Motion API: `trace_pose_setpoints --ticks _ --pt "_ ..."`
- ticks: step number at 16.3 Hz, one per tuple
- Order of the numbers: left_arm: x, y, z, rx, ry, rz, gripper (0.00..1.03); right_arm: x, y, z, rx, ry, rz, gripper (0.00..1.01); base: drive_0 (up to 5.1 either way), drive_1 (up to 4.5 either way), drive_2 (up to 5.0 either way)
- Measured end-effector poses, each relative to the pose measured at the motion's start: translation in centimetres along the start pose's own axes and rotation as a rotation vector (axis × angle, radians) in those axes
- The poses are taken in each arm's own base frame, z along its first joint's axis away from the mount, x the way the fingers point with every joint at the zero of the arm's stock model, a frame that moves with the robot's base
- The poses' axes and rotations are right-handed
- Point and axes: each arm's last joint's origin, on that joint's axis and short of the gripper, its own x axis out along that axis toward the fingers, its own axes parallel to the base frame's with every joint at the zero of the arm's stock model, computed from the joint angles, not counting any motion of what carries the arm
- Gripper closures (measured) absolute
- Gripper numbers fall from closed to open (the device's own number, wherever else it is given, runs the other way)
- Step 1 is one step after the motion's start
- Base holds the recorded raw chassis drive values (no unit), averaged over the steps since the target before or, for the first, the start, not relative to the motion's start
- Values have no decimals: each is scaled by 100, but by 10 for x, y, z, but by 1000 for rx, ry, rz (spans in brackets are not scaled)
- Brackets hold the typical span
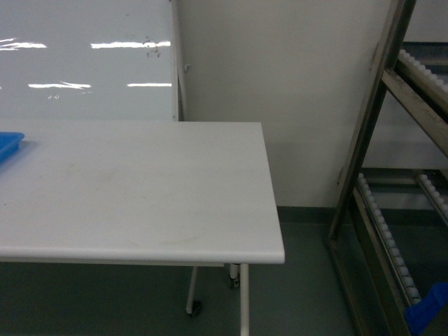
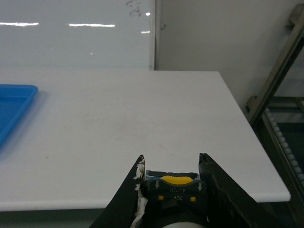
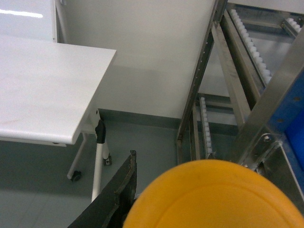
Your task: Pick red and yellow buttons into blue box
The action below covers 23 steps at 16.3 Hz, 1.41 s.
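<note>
In the right wrist view the yellow button's round cap fills the lower frame, held in my right gripper; only the left finger shows. In the left wrist view my left gripper is shut on a button's black block body with a yellow latch, above the table's near edge. Its cap colour is hidden, so I cannot tell whether it is the red button. Another blue thing shows low in the rack at the right, and the blue box's wall lies behind the steel frame. Neither gripper appears in the head view.
A white table stands ahead, with a shallow blue tray at its left edge; the tray also shows in the left wrist view. A steel roller rack stands to the right over grey floor. A whiteboard and wall are behind.
</note>
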Motion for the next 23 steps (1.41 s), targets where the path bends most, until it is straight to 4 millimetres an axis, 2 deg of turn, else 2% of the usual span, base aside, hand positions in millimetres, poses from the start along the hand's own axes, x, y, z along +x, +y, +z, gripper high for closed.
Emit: trace_pose_setpoints --ticks 23 --pt "0 0 0 0 -2 -2 75 0 0 0 0 -1 0 62 495 -244 -244"
